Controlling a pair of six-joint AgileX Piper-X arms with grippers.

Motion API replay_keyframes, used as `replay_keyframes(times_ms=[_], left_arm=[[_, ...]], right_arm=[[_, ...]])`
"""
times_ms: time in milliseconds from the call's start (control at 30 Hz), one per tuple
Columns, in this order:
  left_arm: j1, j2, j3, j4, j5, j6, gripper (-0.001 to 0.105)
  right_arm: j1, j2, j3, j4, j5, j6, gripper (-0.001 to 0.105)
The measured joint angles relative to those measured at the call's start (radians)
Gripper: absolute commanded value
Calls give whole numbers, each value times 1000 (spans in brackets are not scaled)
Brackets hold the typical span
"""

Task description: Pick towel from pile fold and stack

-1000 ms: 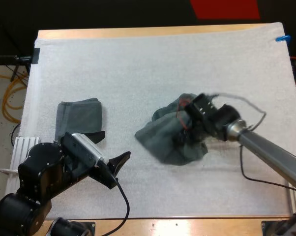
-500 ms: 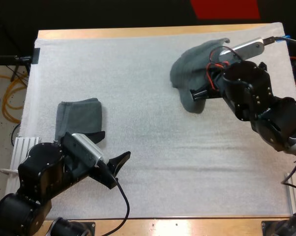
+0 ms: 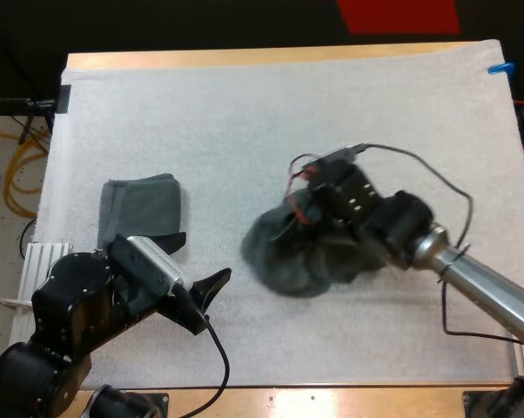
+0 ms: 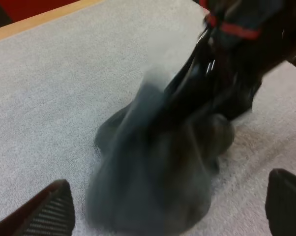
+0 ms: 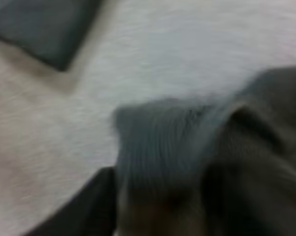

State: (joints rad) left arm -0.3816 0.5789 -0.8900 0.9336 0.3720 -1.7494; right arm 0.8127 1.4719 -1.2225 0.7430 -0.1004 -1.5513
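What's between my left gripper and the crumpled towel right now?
Only bare white mat. The high view shows nothing lying on the strip between the open left gripper and the crumpled towel.

right end effector — rising over the middle of the mat | crumpled towel — travelling with it

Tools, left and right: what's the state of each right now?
Left tool: open, holding nothing.
Right tool: closed on the crumpled towel.
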Motion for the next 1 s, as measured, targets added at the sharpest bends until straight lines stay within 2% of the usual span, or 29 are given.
replay_keyframes(times_ms=[133,267,433,567,733,867,1000], left_arm=[[0,0,0,0,0,0,76],[0,0,0,0,0,0,76],[0,0,0,0,0,1,76],[0,0,0,0,0,31,76],[0,0,0,0,0,44,76],[0,0,0,0,0,44,76],[0,0,0,0,0,44,76]], right_arm=[[32,-9,-10,-6,22,-43,91],[16,-20,-11,50,140,-86,86],[-85,-20,-6,188,159,-112,82],[-202,-20,29,220,163,-128,82],[-317,-20,123,223,88,-127,82],[-332,-22,227,223,56,-107,82],[-332,-12,325,157,-43,-48,82]])
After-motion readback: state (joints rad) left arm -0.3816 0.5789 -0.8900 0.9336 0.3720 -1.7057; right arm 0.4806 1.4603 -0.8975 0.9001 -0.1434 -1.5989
